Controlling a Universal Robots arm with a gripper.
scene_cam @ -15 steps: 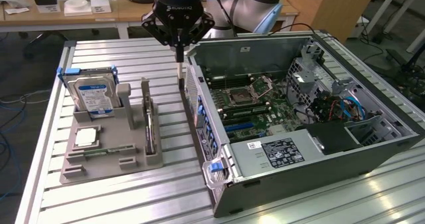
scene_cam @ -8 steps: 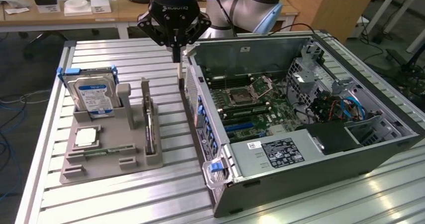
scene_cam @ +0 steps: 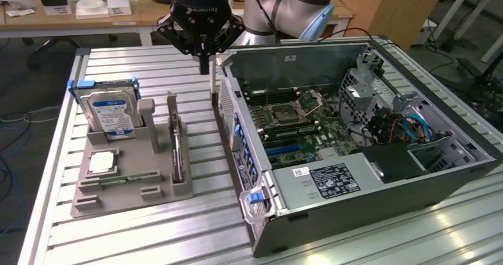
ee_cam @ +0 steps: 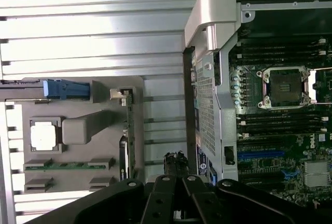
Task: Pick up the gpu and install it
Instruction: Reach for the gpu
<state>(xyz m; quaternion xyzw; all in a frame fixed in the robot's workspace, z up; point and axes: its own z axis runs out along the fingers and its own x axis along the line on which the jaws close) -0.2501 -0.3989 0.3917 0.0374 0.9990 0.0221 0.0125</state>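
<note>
As the graphics card [scene_cam: 176, 150] is found standing in its tray [scene_cam: 126, 188], nothing is judged installed; the gripper [scene_cam: 204, 65] is held above, fingers together, empty.

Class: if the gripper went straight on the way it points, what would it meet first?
Most likely the gripper would meet the slatted table between the grey tray and the computer case; depth is unclear, so it might clip the case's edge.
</note>
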